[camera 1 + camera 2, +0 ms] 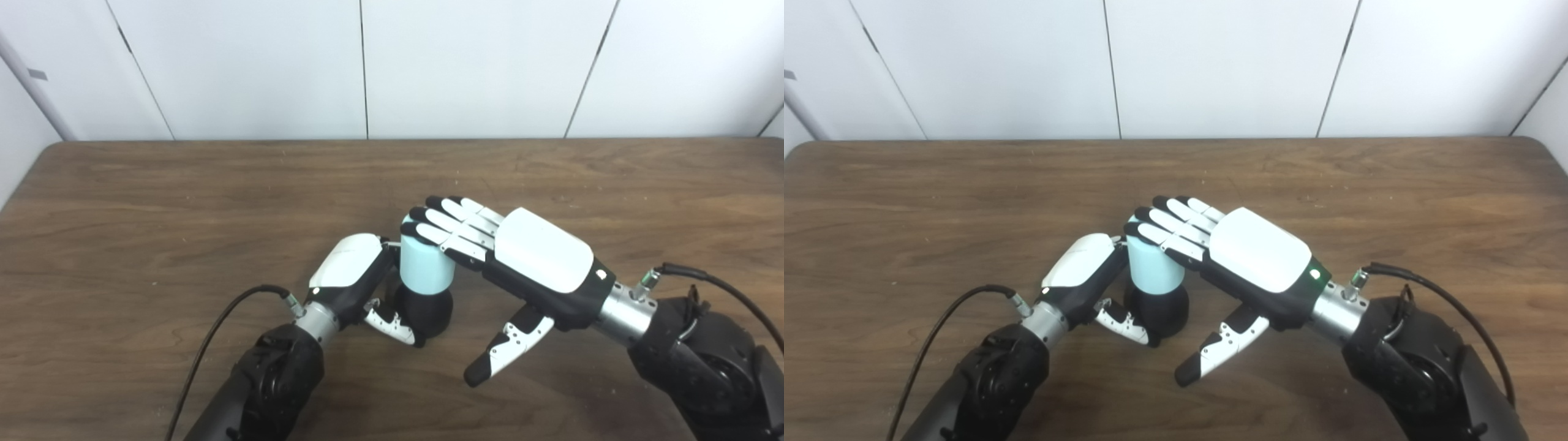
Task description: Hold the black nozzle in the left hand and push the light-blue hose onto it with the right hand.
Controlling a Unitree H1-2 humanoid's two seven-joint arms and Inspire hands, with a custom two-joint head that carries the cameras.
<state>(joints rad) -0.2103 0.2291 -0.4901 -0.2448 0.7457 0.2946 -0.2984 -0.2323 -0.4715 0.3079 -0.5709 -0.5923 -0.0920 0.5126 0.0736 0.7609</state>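
Brown wooden surface is seen; black nozzle is gripped by left hand; light-blue hose stands upon it, pressed by right hand, fingers outstretched.

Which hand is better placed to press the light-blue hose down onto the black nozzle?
Right. The right hand lies flat with its fingers over the top of the light-blue cylindrical hose, while the left hand is wrapped around the round black nozzle beneath, steadying it.
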